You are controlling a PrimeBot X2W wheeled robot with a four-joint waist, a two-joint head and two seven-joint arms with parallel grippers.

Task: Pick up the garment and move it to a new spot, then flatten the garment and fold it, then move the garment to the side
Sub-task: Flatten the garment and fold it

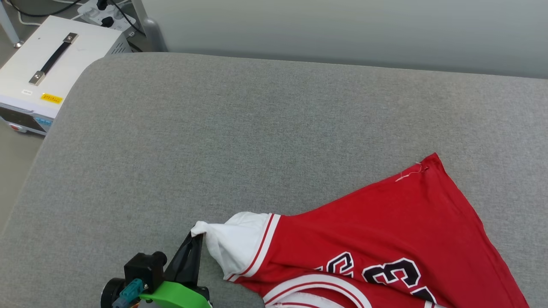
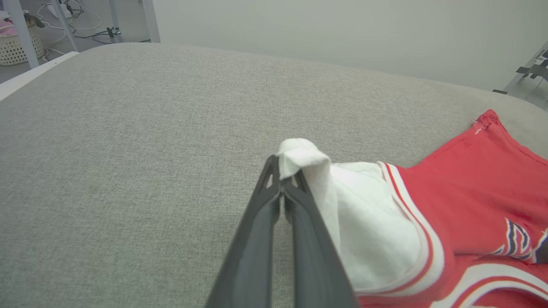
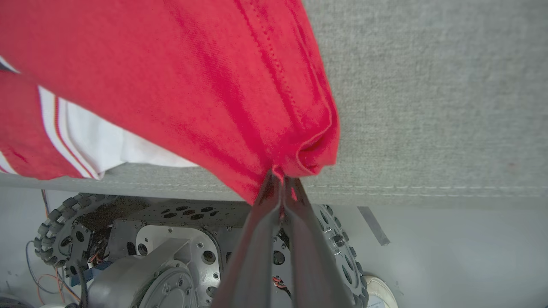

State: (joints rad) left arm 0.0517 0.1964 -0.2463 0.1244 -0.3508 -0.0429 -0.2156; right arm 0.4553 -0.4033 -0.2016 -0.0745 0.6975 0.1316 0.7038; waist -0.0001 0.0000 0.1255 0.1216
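One shirt (image 1: 385, 222), two grippers, both clamped tight on it! The left gripper (image 2: 281, 177) pinches the white sleeve (image 2: 368, 222) tip, and the right gripper (image 3: 281, 182) grips a red corner at the padded table's (image 1: 257, 128) near edge. The shirt sprawls across the table's near right, its long axis slanting from sleeve to far hem corner (collar nearest the robot). One basket (image 2: 15, 49) on the floor, something pink inside
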